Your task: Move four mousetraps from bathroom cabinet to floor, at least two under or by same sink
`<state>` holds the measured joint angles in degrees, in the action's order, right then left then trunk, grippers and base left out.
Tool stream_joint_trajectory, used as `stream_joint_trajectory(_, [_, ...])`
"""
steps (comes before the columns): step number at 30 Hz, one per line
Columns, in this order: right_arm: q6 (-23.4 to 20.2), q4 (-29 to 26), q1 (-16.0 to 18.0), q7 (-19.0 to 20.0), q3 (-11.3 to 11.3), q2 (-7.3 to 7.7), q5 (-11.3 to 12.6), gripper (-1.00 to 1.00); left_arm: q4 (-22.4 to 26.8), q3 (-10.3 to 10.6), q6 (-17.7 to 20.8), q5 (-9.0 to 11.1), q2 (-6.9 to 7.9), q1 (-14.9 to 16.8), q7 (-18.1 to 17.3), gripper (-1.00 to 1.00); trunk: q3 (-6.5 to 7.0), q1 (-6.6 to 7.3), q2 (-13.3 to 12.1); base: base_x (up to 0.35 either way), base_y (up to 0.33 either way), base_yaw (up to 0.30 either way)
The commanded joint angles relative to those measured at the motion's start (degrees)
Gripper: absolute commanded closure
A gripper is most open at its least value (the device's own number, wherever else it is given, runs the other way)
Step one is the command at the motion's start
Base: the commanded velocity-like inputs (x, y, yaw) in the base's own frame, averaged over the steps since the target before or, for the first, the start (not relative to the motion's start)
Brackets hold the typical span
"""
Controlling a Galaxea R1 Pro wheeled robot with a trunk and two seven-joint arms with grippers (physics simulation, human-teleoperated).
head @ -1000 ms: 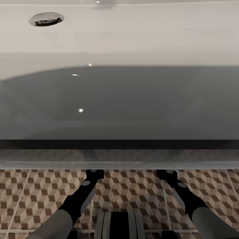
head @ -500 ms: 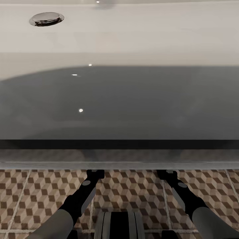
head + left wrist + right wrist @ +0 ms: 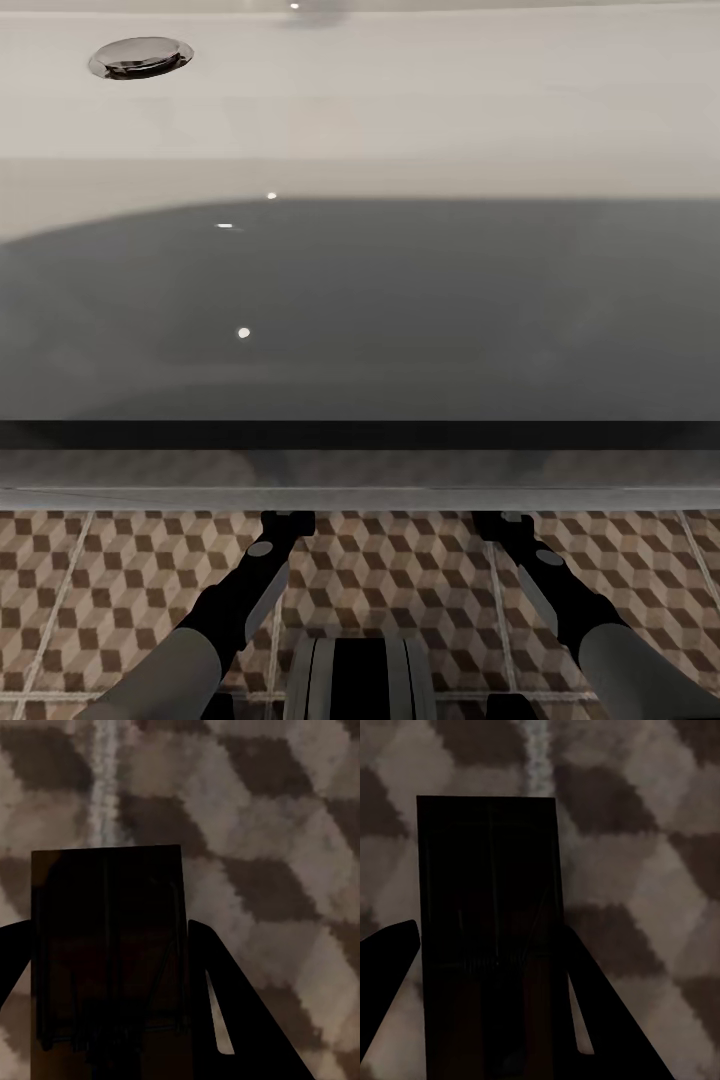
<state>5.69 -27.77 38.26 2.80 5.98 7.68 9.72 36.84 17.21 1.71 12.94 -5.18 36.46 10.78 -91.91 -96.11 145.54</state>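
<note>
In the left wrist view, my left gripper (image 3: 109, 926) is shut on a mousetrap (image 3: 109, 967), a dark flat board with metal wire parts, held just above the cube-patterned bathroom floor (image 3: 262, 832). My right gripper (image 3: 487, 926) is likewise shut on a second mousetrap (image 3: 487, 885) over the same floor (image 3: 637, 855). From the head, both arms reach forward and down, the left wrist (image 3: 287, 522) and right wrist (image 3: 500, 522) ending at the front edge of a wide white basin (image 3: 400, 110); the fingertips are hidden beneath that edge. The cabinet is out of view.
The white basin has a chrome drain (image 3: 140, 56) at its far left and a large shadow across its bottom. Its dark front rim (image 3: 360, 434) runs across the whole view. Patterned floor tiles (image 3: 120, 590) lie below, and my base (image 3: 360, 680) sits between the arms.
</note>
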Motion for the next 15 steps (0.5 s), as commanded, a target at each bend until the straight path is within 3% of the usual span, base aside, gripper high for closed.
stream_joint_trajectory(1, [0.0,0.0,0.0,0.0,0.0,-0.01,0.0,1.00,0.0,0.0,0.0,-0.2,0.00,0.0,0.1,1.00,0.00,0.00,0.0,0.000,0.000,0.000])
stream_joint_trajectory(15, [0.1,0.0,0.0,0.0,0.0,0.00,-0.1,1.00,0.0,0.0,0.0,-0.2,0.00,0.1,0.1,1.00,0.00,0.00,0.0,0.000,0.000,0.000])
